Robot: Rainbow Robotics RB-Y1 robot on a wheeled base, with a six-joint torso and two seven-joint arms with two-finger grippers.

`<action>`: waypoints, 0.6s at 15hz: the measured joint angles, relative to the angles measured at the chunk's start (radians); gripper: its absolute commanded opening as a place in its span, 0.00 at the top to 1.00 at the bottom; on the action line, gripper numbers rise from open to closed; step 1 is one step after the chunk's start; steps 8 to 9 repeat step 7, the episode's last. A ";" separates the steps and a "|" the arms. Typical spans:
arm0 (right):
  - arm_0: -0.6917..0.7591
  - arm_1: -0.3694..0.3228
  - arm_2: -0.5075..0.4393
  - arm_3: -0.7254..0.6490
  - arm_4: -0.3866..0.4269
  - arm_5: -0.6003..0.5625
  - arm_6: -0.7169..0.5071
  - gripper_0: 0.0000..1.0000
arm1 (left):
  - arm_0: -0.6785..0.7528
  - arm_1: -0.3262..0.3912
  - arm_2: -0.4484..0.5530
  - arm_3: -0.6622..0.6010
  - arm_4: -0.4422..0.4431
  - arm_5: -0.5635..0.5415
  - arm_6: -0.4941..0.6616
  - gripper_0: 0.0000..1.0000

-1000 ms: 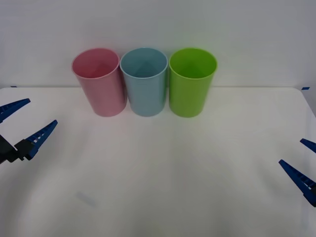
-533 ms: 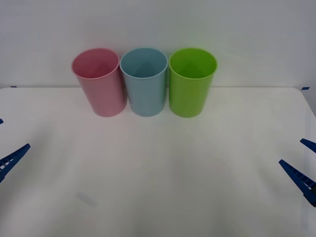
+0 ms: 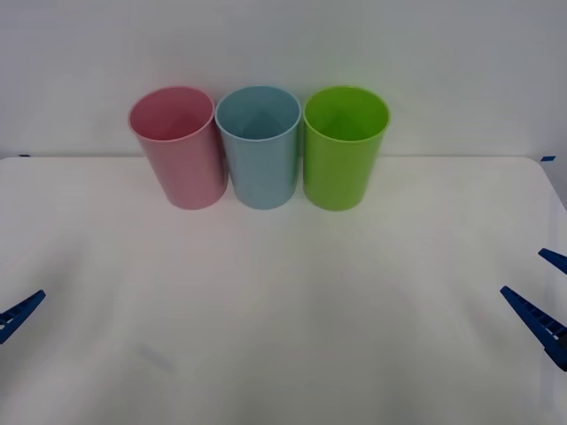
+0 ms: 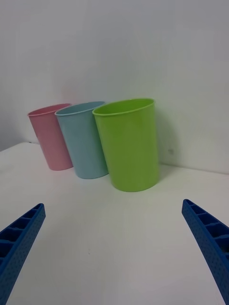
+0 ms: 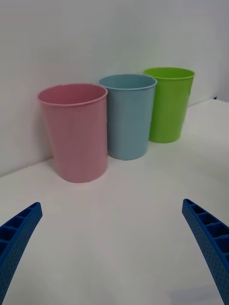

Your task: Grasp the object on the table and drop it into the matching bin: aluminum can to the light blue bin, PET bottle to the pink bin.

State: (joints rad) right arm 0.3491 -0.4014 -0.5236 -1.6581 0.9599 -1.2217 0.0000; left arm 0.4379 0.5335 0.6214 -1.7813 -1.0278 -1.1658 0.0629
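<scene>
Three bins stand upright in a row at the far edge of the white worktop (image 3: 292, 292): the pink bin (image 3: 177, 146) on the left, the light blue bin (image 3: 260, 146) in the middle touching it, and a lime green bin (image 3: 345, 146) just beside on the right. The left end effector (image 5: 114, 252) sits at the worktop's near left edge, fingers spread apart. The right end effector (image 4: 114, 252) sits at the near right edge, fingers also apart. Both are well apart from the bins.
</scene>
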 measured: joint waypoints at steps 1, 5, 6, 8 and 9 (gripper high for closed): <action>0.000 0.000 0.000 0.000 0.000 0.000 0.000 0.00 | 0.004 -0.001 -0.006 0.000 0.000 0.000 0.001 0.00; 0.000 0.000 0.000 0.000 0.000 0.000 0.000 0.00 | 0.034 -0.001 -0.031 0.000 -0.001 0.003 0.001 0.00; 0.000 0.000 0.000 0.000 0.000 0.000 0.000 0.00 | 0.034 -0.001 -0.032 0.000 -0.001 0.004 0.001 0.00; 0.000 0.000 0.000 0.000 0.000 0.000 0.000 0.00 | 0.035 -0.001 -0.032 0.000 -0.001 0.004 0.001 0.00; 0.000 0.000 0.000 0.000 0.000 0.000 0.000 0.00 | 0.035 -0.001 -0.032 0.000 -0.001 0.004 0.001 0.00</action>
